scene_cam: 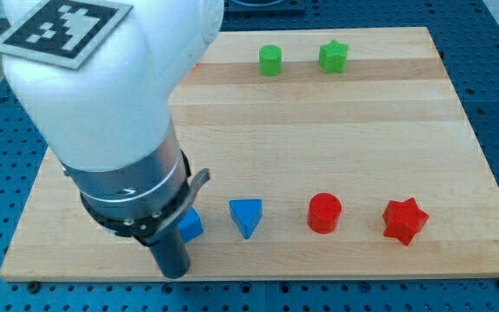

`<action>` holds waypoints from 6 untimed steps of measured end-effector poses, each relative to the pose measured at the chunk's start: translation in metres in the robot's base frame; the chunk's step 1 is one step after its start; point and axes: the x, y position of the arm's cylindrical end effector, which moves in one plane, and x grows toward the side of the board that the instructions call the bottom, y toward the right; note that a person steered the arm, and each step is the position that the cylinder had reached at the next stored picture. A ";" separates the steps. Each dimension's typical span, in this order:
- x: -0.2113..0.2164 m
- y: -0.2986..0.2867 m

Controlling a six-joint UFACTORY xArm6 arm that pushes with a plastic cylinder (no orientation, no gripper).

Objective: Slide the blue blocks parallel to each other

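A blue triangular block (247,216) lies near the board's bottom edge, left of centre. A second blue block (191,225), shape partly hidden, sits just to its left, half covered by my arm. My rod comes down from the large white and grey arm at the view's left, and my tip (173,274) rests on the board just below and left of that hidden blue block, very close to it or touching it. The two blue blocks stand roughly side by side, a small gap apart.
A red cylinder (325,212) and a red star (405,221) lie to the right in the same row. A green cylinder (270,60) and a green star (333,56) sit near the top edge. The wooden board (319,139) ends just below my tip.
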 end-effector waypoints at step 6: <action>-0.063 0.002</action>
